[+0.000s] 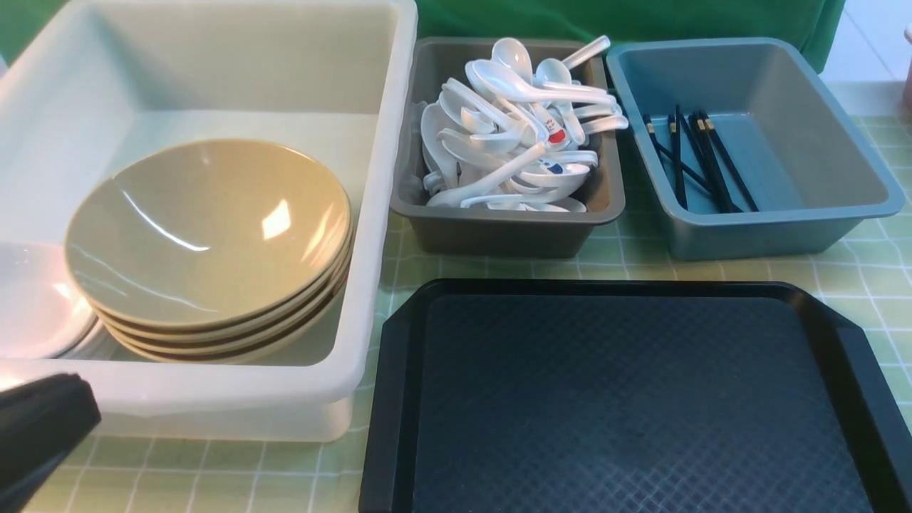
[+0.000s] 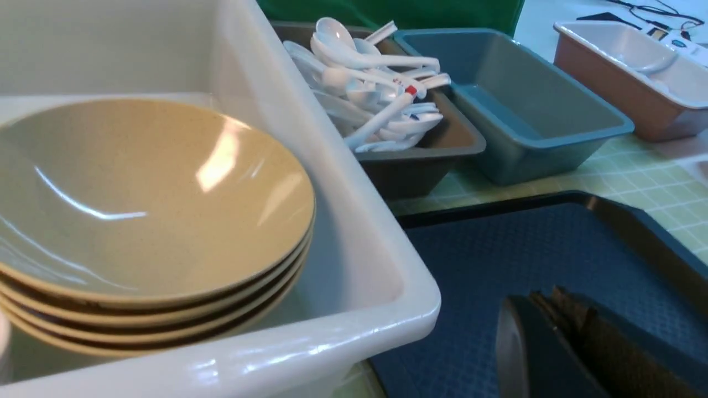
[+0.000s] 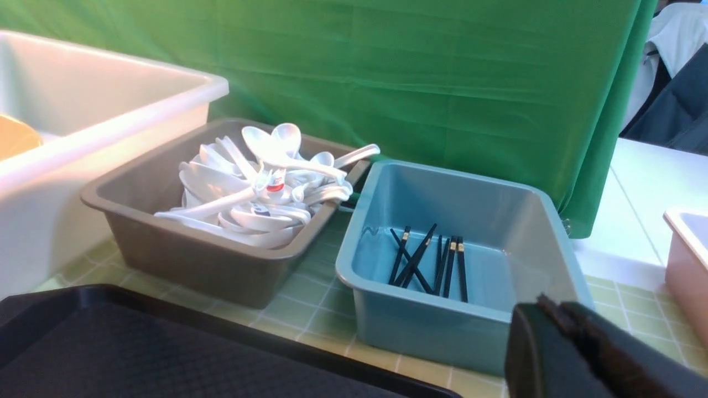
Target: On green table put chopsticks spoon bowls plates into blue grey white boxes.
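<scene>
Left hand [image 2: 558,342]: raised, by the near left corner of the worktop [image 1: 876,285]. Its fingers are pressed together and it holds nothing.
Right hand [image 3: 575,354]: seen only by its own camera, near the blue box. Its fingers look pressed together too, with nothing in them.
White box [image 1: 385,214]: very big, on the left side of the worktop.
Bowls [image 1: 206,242]: four tan ones sit in a stack inside the white box.
Plates [image 1: 35,306]: white ones lie in the white box too, on the left of the bowls. Only part of them shows.
Grey box [image 1: 499,228]: in the middle, toward the far edge.
Spoons [image 1: 513,135]: a big white heap fills the grey box.
Blue box [image 1: 784,221]: on the right, toward the far edge.
Chopsticks [image 1: 695,160]: a few black sticks lie on the floor of the blue box.
Black tray [image 1: 627,406]: at the near edge, with nothing on it.
How far along: every dish, spoon and stick I can see is already in a box. I think the job is done, or very close to done.
What is left: maybe nothing. I see no loose things waiting.
</scene>
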Tool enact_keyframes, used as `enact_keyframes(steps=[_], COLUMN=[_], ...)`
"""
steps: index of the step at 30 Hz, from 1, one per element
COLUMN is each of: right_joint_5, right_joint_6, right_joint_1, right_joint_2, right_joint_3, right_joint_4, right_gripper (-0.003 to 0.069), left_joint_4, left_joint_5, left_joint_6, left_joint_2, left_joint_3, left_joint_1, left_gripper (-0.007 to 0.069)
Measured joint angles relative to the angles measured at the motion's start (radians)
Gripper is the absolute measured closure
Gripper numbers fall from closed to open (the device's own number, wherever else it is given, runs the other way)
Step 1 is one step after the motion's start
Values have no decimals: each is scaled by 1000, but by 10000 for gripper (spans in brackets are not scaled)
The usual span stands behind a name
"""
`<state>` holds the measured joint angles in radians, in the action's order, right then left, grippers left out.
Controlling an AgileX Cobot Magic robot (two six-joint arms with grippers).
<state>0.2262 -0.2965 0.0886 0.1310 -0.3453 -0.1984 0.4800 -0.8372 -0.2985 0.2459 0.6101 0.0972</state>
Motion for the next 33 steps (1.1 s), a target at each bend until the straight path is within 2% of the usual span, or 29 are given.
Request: enact_keyframes(steps=[15, 18, 20, 21, 22, 26, 29, 33], right_joint_5=[0, 0, 0, 0, 0, 0, 0, 1], right_joint_6=[0, 0, 0, 0, 0, 0, 0, 0], right_joint_1=[0, 0, 0, 0, 0, 0, 0, 0], right_joint_2=[0, 0, 0, 0, 0, 0, 0, 0], right_joint_3=[0, 0, 0, 0, 0, 0, 0, 0], right_joint_4=[-2, -2, -2, -2, -2, -2, -2, -2], right_gripper=[626, 622, 620, 620, 619, 613, 612, 612], left_joint_4=[-14, -91, -187, -197, -269, -462, -526, -521], left_joint_5=[-30, 47, 142, 152, 226, 403, 462, 484], left_joint_6=[0, 39, 137, 148, 219, 339, 348, 358], left_joint_2=[0, -17, -46, -49, -73, -173, -241, -257], left_joint_3=[-34, -93, -170, -178, -235, -415, -534, -629], left_joint_1=[0, 0, 0, 0, 0, -1, -1, -1], left_gripper=[627, 627, 627, 627, 627, 627, 627, 627])
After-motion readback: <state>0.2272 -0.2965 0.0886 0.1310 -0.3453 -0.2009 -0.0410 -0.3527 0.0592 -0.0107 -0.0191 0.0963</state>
